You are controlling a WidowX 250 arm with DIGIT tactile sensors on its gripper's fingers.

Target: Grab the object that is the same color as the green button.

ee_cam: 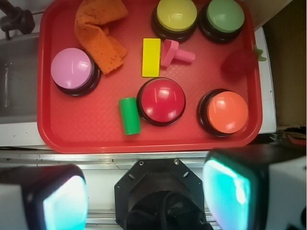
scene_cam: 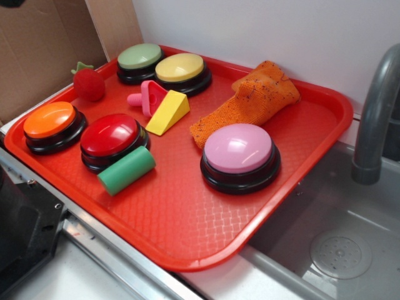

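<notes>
The red tray (scene_cam: 294, 206) is the surface carrying everything. On it, largest first: an orange cloth (scene_cam: 247, 103) crumpled toward 1 o'clock in the exterior view; five dome buttons w/ black bases: pink button (scene_cam: 239, 150), red button (scene_cam: 112, 134), orange button (scene_cam: 50, 120), yellow button (scene_cam: 180, 67) and the green button (scene_cam: 140, 57) at the far edge, approx 11 o'clock. Then a yellow wedge (scene_cam: 169, 112), the green cylinder (scene_cam: 127, 170), a pink peg (scene_cam: 147, 97) and a toy strawberry (scene_cam: 89, 83).

The cylinder matches the green button in hue, so it's the target. It lies on its side, touching or just beside the red button, at the button's 5 o'clock in the exterior view. In the wrist view it sits at 9 o'clock of that button (ee_cam: 161, 101), long axis running roughly 12-to-6.

Handling, as a judgement: looks light, stiff, smooth, prob. slippery, and it can roll. Best hold is across the curved sides at mid-length, jaws closing square to the long axis.

In the way: the red button crowds one side, so a finger must slip into that narrow gap. The other side is bare tray. Pink button and cloth are clear of the cylinder.

The tool (ee_cam: 146, 196) hangs off the tray's near edge, pads (ee_cam: 64, 201) spread wide, holding nothing.
</notes>
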